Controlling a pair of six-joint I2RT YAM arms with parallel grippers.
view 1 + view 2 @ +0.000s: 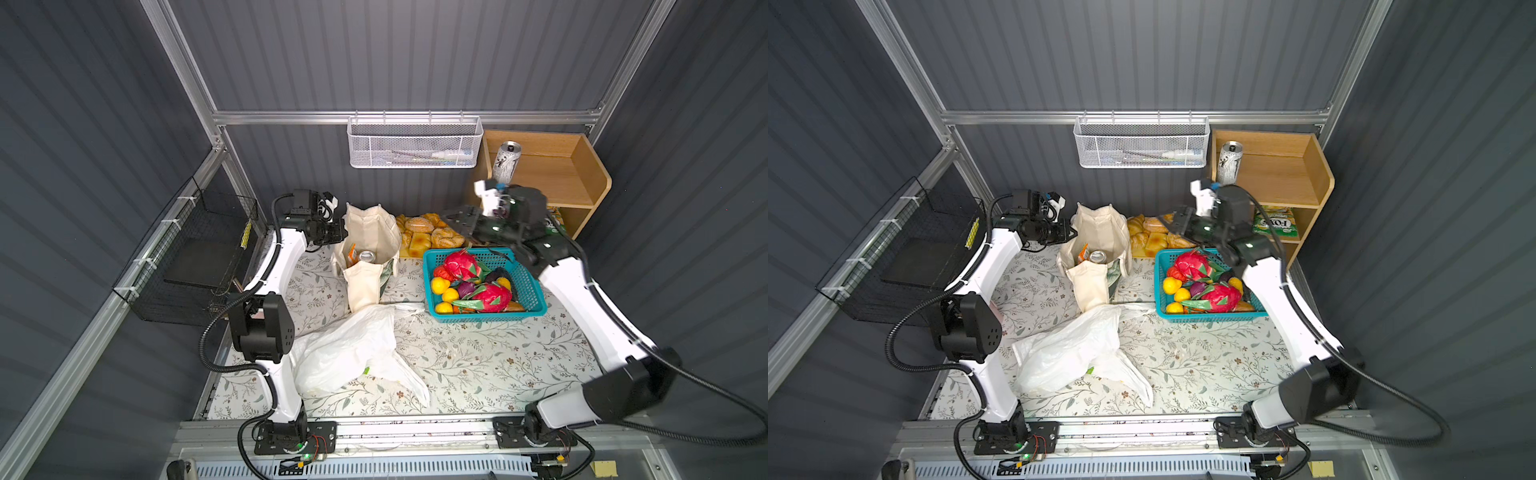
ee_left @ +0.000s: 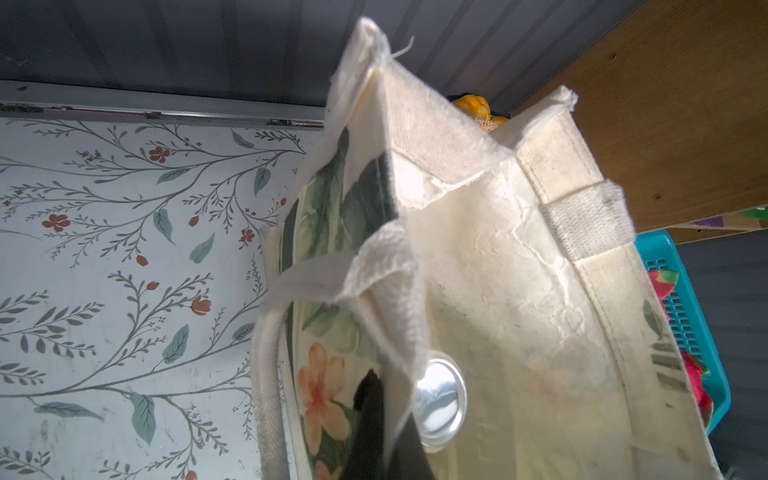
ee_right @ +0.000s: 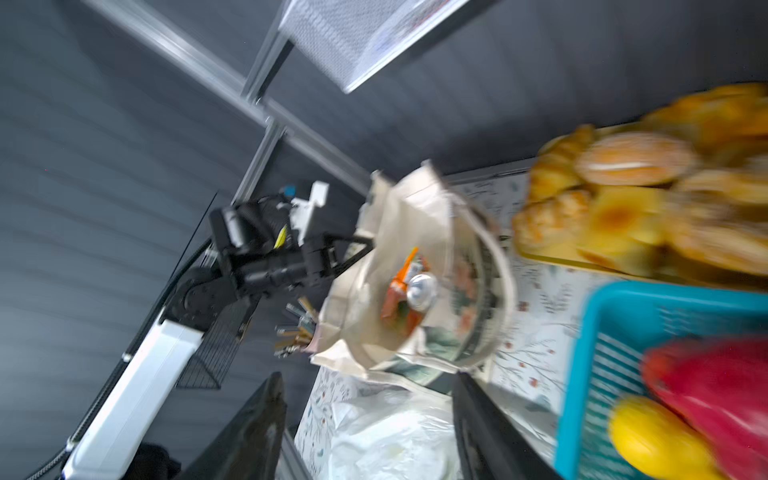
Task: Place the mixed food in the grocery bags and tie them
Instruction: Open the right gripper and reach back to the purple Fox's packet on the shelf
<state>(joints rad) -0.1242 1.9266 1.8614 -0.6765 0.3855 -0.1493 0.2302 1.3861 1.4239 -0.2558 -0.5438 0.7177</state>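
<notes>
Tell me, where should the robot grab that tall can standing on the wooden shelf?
Grip the can around the middle of its round body, jaws level, one on each side. Come from the open front of the wooden shelf: the can stands upright near a side wall, with a back panel behind, so the front looks clearest.

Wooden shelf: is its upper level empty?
No, a tall silver-white can stands upright on the upper level of the wooden shelf.
</notes>
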